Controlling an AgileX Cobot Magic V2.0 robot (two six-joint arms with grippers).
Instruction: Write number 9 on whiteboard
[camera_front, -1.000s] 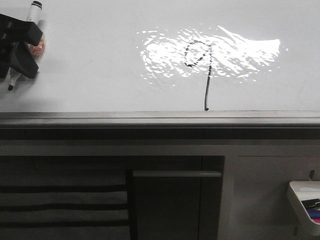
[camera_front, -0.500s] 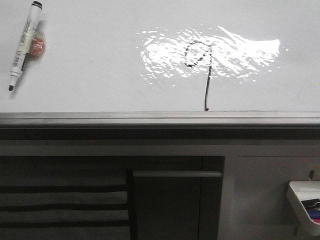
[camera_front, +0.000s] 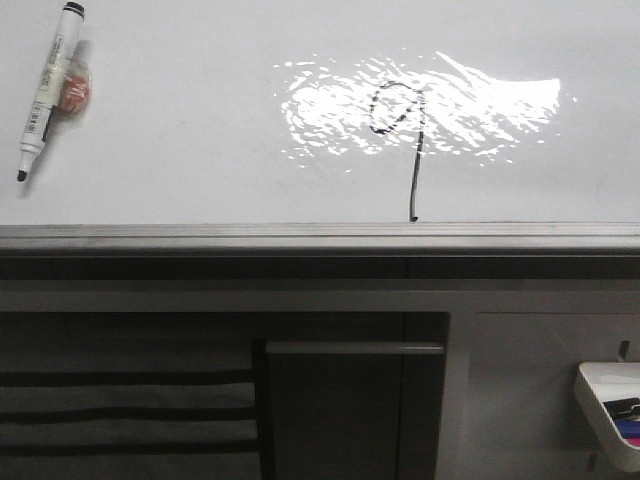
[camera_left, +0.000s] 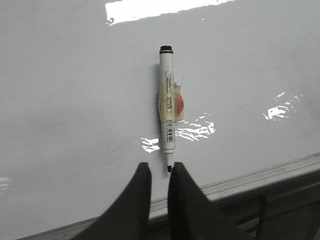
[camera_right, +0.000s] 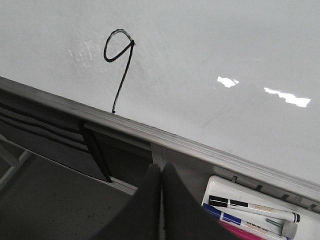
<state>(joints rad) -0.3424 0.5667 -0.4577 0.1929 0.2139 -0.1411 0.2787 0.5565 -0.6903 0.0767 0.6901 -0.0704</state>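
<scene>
The whiteboard (camera_front: 180, 130) fills the upper front view. The number 9 (camera_front: 403, 135) is drawn in thin black line partly in the glare patch, its tail reaching the grey edge strip (camera_front: 250, 236). It also shows in the right wrist view (camera_right: 120, 62). A white marker (camera_front: 46, 88) with a black tip and a taped red patch rests on the board at the far left. In the left wrist view the marker (camera_left: 167, 117) lies just beyond my left gripper (camera_left: 160, 169), which is slightly open, empty and apart from it. My right gripper (camera_right: 160, 169) is shut and empty below the board edge.
A white tray (camera_front: 603, 408) hangs at the lower right below the board; in the right wrist view it (camera_right: 222, 187) holds several markers. Dark grey cabinet panels (camera_front: 340, 410) lie under the edge strip. Neither gripper shows in the front view.
Earlier my left gripper was on the marker at the far left of the front view. It has let go and drawn back out of that view; the marker stays on the board.
</scene>
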